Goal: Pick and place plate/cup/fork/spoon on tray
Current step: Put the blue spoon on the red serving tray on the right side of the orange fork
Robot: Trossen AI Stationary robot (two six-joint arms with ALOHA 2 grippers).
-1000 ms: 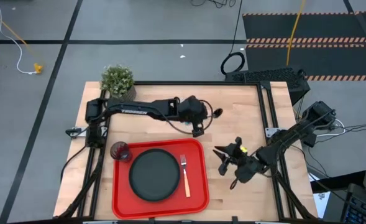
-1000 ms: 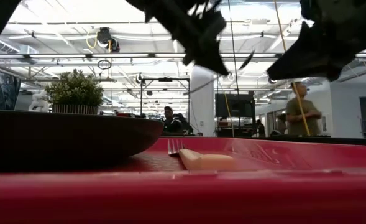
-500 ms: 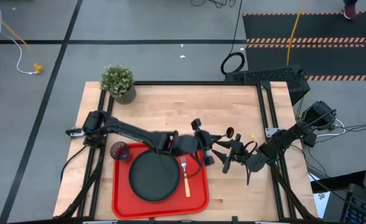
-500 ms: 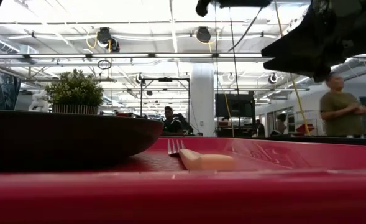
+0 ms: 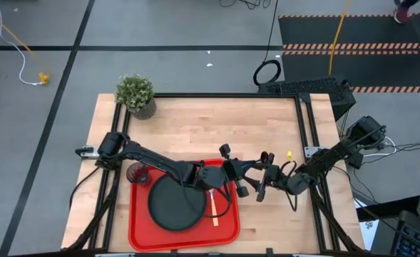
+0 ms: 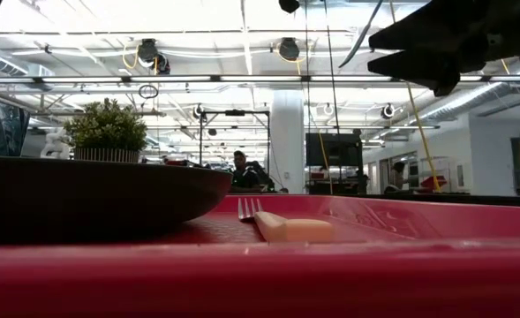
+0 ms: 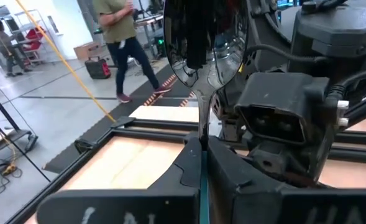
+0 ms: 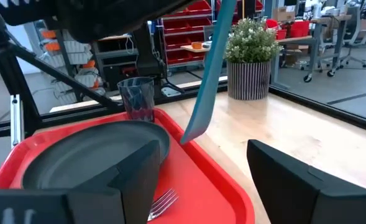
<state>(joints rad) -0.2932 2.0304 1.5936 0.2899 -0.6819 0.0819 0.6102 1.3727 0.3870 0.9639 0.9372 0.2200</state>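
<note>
The red tray (image 5: 140,230) holds the black plate (image 5: 168,207) and the orange-handled fork (image 5: 214,207), which lies on the tray floor right of the plate. The dark cup (image 5: 136,173) stands at the tray's far left corner. My left gripper (image 5: 239,171) hangs over the tray's right edge, shut on the spoon (image 7: 199,56). My right gripper (image 8: 201,180) is just right of the tray, open and facing it. The spoon's blue handle (image 8: 209,74) hangs ahead of its fingers, untouched. My left gripper pinches the spoon between its two fingers where the metal neck meets the blue handle (image 7: 201,140). The bowl sticks out past the fingertips. The spoon is lifted clear, and the handle slants down with its free end (image 8: 192,132) above the tray's right part.
A potted plant (image 5: 135,93) stands at the table's far left corner. A small yellow thing (image 5: 289,153) lies near the right edge. Bare wood lies beyond the tray. People move in the room behind the table.
My left arm has swung from the table's far middle toward the near right, carrying the spoon to above the tray's right edge. My right gripper has risen a little and opened wider. Plate, fork and cup have stayed put.
</note>
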